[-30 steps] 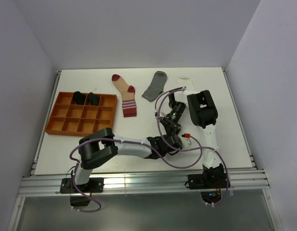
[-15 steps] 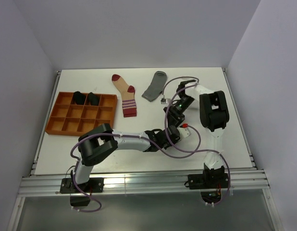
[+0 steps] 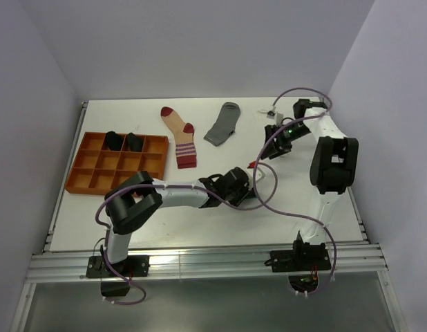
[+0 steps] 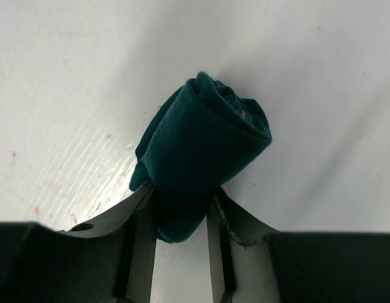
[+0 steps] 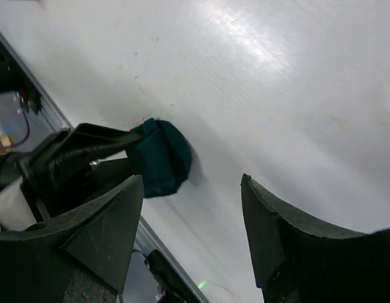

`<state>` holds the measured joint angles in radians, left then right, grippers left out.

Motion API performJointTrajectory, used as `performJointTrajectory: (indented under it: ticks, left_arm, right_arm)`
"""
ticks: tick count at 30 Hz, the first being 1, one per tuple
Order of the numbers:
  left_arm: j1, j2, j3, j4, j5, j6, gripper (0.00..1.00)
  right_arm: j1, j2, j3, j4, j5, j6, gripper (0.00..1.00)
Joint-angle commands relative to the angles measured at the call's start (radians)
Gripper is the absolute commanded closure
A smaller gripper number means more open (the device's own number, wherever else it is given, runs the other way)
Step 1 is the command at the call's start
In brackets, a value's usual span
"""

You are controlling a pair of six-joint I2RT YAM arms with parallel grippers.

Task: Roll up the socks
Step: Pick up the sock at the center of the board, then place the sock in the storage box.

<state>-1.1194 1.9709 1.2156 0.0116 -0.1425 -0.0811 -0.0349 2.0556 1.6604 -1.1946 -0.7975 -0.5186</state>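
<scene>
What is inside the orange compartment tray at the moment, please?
Two black socks sit in adjacent far-row compartments of the tray; the other compartments show only orange floor. Their undersides are covered.

An orange tray [image 3: 103, 189] of open compartments sits on a white table [image 3: 200, 225], well to the left of the left gripper [image 3: 248, 185]. Pale walls [image 3: 200, 48] close in the table beyond the gripper and on either side of it. A metal rail [image 3: 200, 266] runs along the near edge, behind it.
</scene>
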Motion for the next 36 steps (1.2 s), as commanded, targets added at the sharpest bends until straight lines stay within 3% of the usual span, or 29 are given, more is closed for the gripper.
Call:
performJointTrajectory:
  ticks: [1,12,18,20,24,29,36]
  left_arm:
    - [0.097,-0.048,-0.068,-0.107,0.133,-0.152,1.0]
    - [0.345,-0.312,-0.117,-0.102,0.147,-0.318,1.0]
    - [0.492,-0.451,-0.129,-0.171,0.006,-0.37,1.0]
    - [0.543,-0.484,-0.123,-0.219,-0.087,-0.391,1.0]
    - [0.61,-0.55,-0.099,-0.304,-0.416,-0.445,1.0]
    - [0.676,-0.537,-0.062,-0.397,-0.601,-0.485,1.0]
    - [0.69,-0.284,0.126,-0.531,-0.776,-0.529,1.0]
  right_arm:
    - [-0.056,-0.11,0.055,0.03,-0.045,0.037,0.3]
    - [-0.066,-0.207,0.055,0.061,-0.011,0.06,0.3]
    - [-0.066,-0.19,0.101,0.026,-0.031,0.054,0.3]
    - [-0.065,-0.19,0.111,0.024,-0.028,0.057,0.3]
    - [-0.065,-0.183,0.127,0.023,-0.02,0.06,0.3]
    - [-0.062,-0.16,0.141,0.018,-0.016,0.06,0.31]
    - [-0.053,-0.141,0.139,0.021,-0.019,0.062,0.31]
